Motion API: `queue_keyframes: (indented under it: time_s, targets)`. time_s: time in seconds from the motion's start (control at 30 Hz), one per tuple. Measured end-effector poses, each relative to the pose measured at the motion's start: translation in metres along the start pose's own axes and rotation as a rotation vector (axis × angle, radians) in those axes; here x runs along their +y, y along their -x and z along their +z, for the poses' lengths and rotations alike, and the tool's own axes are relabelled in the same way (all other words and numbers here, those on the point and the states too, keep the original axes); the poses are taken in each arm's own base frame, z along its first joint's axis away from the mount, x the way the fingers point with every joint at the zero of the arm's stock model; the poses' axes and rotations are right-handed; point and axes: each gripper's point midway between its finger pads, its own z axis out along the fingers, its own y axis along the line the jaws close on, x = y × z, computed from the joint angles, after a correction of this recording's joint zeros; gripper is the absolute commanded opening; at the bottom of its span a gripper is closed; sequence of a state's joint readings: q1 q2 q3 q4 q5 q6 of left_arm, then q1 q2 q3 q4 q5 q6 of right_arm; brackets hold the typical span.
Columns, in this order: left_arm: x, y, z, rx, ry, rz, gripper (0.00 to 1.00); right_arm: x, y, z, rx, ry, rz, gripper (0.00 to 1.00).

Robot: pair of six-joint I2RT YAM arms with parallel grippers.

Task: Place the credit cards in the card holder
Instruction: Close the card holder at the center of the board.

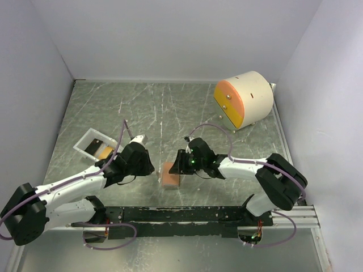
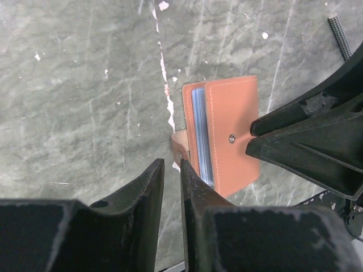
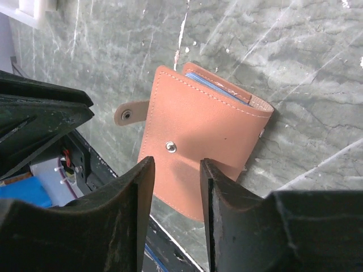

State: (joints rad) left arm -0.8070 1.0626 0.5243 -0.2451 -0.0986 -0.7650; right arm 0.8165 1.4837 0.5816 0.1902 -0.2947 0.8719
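The salmon card holder (image 1: 170, 175) lies folded on the table between my two grippers, with light blue cards (image 2: 198, 124) showing edge-on in its pockets. Its snap strap (image 3: 127, 115) hangs loose. My left gripper (image 2: 171, 164) is just left of the holder, jaws a narrow gap apart and empty, with the right finger tip by the strap. My right gripper (image 3: 177, 163) hovers over the holder's front cover (image 3: 198, 141), jaws a little apart and holding nothing. An orange card (image 1: 105, 152) and a dark card (image 1: 95, 143) lie in the white tray (image 1: 82, 140).
A big cream cylinder with an orange face (image 1: 244, 99) stands at the back right. The tray sits behind the left arm. The black base rail (image 1: 187, 214) runs along the near edge. Grey walls close in the table on three sides.
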Motion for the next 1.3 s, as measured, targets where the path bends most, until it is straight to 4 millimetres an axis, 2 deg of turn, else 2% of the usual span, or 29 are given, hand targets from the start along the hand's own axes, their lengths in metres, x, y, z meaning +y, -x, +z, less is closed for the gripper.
queue_keyframes:
  time_s: [0.17, 0.4, 0.53, 0.73, 1.3]
  targets:
    - [0.009, 0.0, 0.0, 0.001, 0.052, 0.002, 0.27, -0.002, 0.005, 0.0, -0.008, -0.037, -0.028, 0.3]
    - [0.021, -0.008, 0.013, 0.05, 0.089, -0.014, 0.23, 0.002, 0.004, 0.006, 0.009, -0.079, -0.079, 0.29]
    - [0.018, -0.017, 0.022, 0.087, 0.064, -0.019, 0.22, -0.003, -0.003, 0.016, 0.045, -0.116, -0.092, 0.27]
    - [0.009, -0.026, 0.029, 0.12, 0.0, -0.027, 0.22, -0.001, -0.002, 0.024, 0.054, -0.144, -0.109, 0.24]
    - [-0.006, -0.028, 0.039, 0.133, -0.08, -0.029, 0.21, -0.002, -0.001, 0.021, 0.022, -0.163, -0.1, 0.22]
